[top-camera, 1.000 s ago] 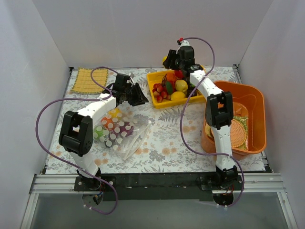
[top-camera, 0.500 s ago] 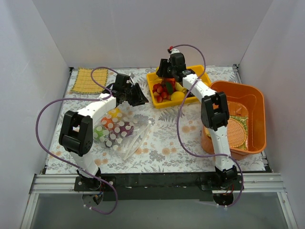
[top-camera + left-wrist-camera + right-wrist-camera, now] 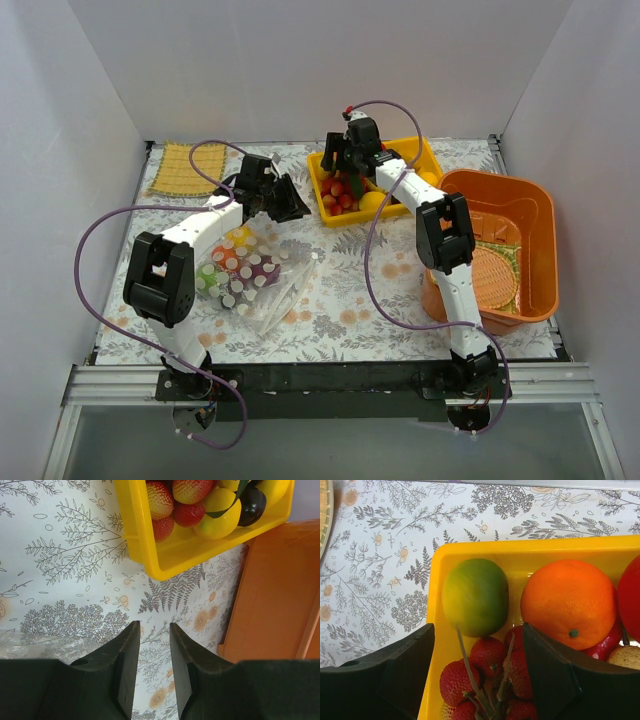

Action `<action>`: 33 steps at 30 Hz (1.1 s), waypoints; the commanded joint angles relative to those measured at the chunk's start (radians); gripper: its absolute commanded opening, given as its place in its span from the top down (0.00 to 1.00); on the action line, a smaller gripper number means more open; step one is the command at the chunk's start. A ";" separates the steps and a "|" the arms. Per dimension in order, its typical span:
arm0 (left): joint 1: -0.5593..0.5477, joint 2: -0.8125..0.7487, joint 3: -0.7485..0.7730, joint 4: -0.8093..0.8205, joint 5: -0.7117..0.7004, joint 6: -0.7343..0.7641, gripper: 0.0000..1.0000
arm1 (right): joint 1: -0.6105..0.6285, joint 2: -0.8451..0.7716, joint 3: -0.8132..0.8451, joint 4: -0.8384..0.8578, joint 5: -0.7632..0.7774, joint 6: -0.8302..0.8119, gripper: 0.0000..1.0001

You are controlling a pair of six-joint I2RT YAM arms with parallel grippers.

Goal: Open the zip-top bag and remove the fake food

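Observation:
The zip-top bag (image 3: 262,290) lies at the left centre of the table, clear with whitish spots, with fake food (image 3: 232,265) in green, orange, yellow and purple inside. My left gripper (image 3: 288,203) hovers at the bag's far end; in the left wrist view (image 3: 154,630) its jaws stand a little apart with only table between them, and crinkly plastic (image 3: 35,647) shows at the left. My right gripper (image 3: 340,160) is open over the far left corner of the yellow tray (image 3: 432,160). Its wrist view (image 3: 479,630) shows a green-yellow fruit (image 3: 475,597), an orange (image 3: 567,602) and strawberries (image 3: 487,672) below.
An orange bin (image 3: 520,200) stands at the right, holding a woven round mat (image 3: 495,275); it also shows in the left wrist view (image 3: 275,590). A woven yellow mat (image 3: 185,168) lies at the far left. White walls enclose three sides.
My right gripper has moved left and lower, from above the tray's far edge to over its far left corner. The left arm and the bag have not moved.

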 commanded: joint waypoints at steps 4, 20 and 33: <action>0.012 -0.050 -0.010 0.000 0.009 0.018 0.70 | -0.001 0.016 0.045 0.017 0.017 -0.027 0.18; 0.023 -0.265 -0.176 -0.041 -0.034 0.042 0.48 | -0.018 -0.273 -0.030 -0.069 0.166 -0.096 0.14; -0.230 -0.515 -0.369 -0.255 -0.520 0.007 0.38 | 0.062 -0.618 -0.283 -0.242 0.143 -0.070 0.16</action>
